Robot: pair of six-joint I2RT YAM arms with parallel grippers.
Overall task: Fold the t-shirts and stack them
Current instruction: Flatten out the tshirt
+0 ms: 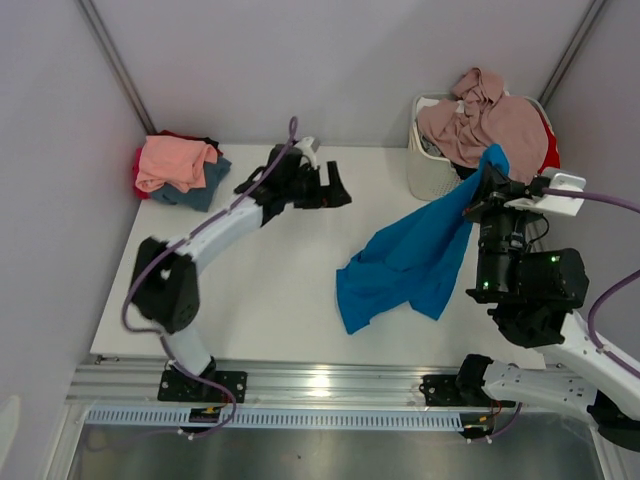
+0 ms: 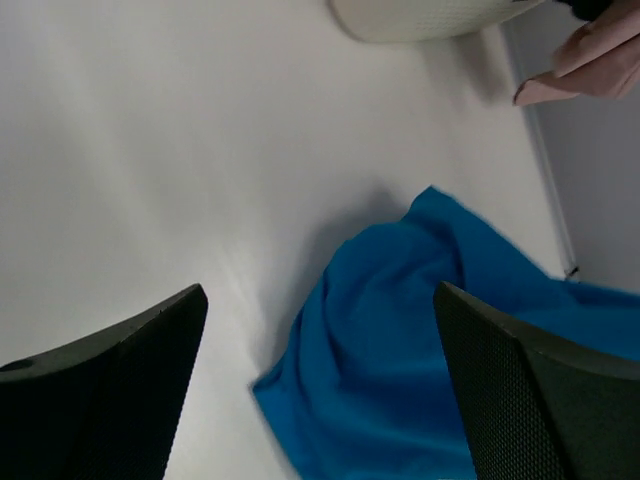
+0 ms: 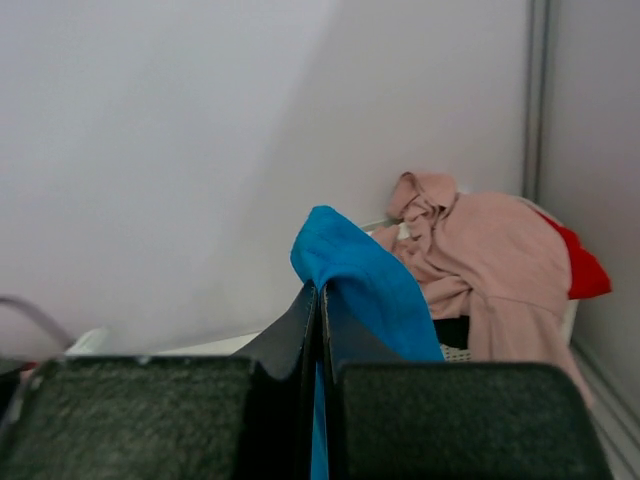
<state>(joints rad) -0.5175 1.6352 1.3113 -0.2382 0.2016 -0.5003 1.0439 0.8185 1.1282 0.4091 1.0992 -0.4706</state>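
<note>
Currently the right gripper (image 1: pixel 483 186) is fully closed, its two fingers pinching an edge of the bright blue t-shirt (image 1: pixel 410 262). A fold of this cloth stands up just above the fingertips. The remainder hangs down from the claw toward the left arm's side, and its lower part lies crumpled on the table (image 1: pixel 270 300). Beyond the claw, the white basket (image 1: pixel 425 172) carries a dusty mauve-pink t-shirt (image 1: pixel 495 125) draped over its rim, with a red t-shirt (image 1: pixel 550 150) at its right side.

The left gripper (image 1: pixel 335 188) is spread wide and holds nothing. The bright blue t-shirt lies ahead of and below its fingertips, apart from both fingers. Behind this claw, well apart, a salmon pink t-shirt (image 1: pixel 172 160) rests on a slate blue-grey t-shirt (image 1: pixel 208 182).
</note>
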